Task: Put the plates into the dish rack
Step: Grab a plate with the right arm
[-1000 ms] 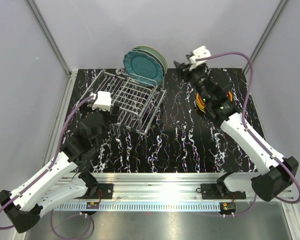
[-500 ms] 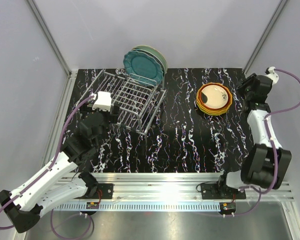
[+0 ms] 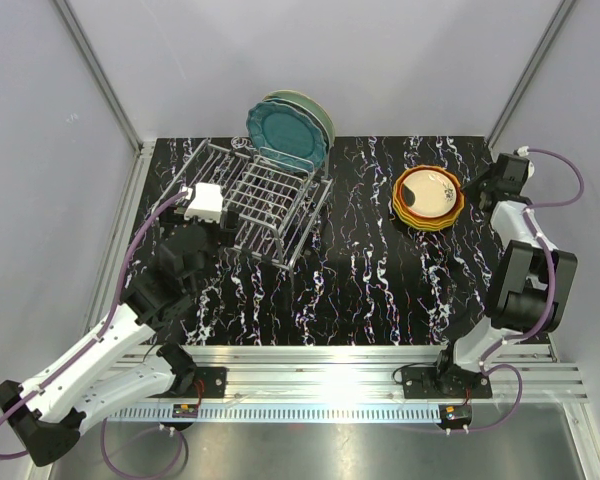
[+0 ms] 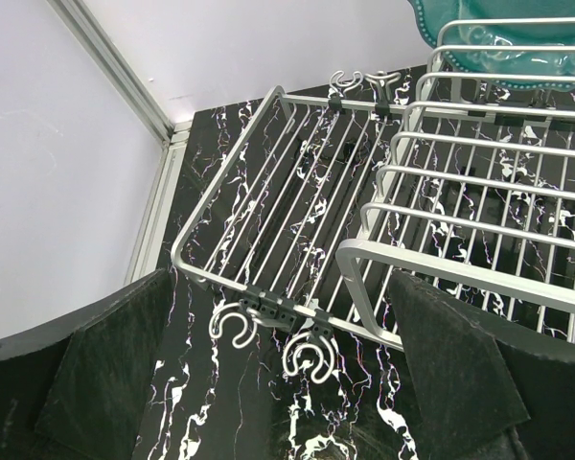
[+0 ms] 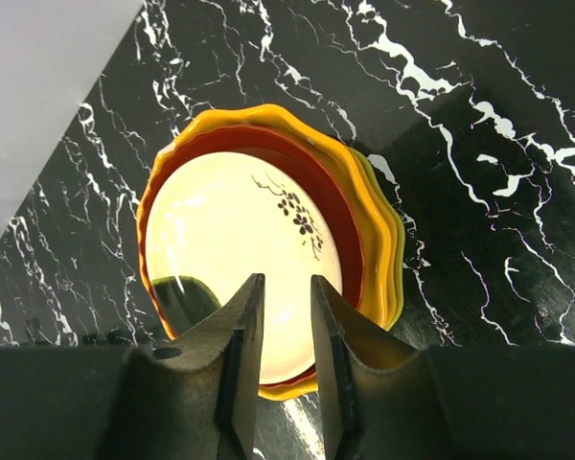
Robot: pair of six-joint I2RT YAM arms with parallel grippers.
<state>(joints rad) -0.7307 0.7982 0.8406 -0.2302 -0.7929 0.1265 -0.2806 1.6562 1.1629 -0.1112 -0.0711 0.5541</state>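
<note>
The silver wire dish rack (image 3: pixel 255 200) stands at the back left, with a dark teal plate (image 3: pixel 285 135) on edge in its raised frame and a mint green plate (image 3: pixel 318 108) behind it. A stack of plates (image 3: pixel 430 197) lies flat at the back right: a cream-centred, red-rimmed plate (image 5: pixel 235 240) on top, an orange-yellow plate (image 5: pixel 369 230) under it and a lime green edge (image 5: pixel 399 244) lowest. My right gripper (image 3: pixel 477 186) (image 5: pixel 286 283) hovers at the stack's right rim, jaws narrow with nothing between them. Before the rack's near left corner (image 4: pixel 479 280), my left gripper (image 3: pixel 202 232) (image 4: pixel 287 383) stands wide open and empty.
The black marbled table (image 3: pixel 360 290) is walled by grey panels at the back and sides. Two wire hooks (image 4: pixel 311 356) hang from the rack's low front bar, just ahead of my left fingers. The teal plate (image 4: pixel 498 34) shows at the top of the left wrist view.
My right arm swung from beside the racked plates out to the right and came down at the stack's right rim, uncovering the stack. Its jaws narrowed. The left arm stayed still.
</note>
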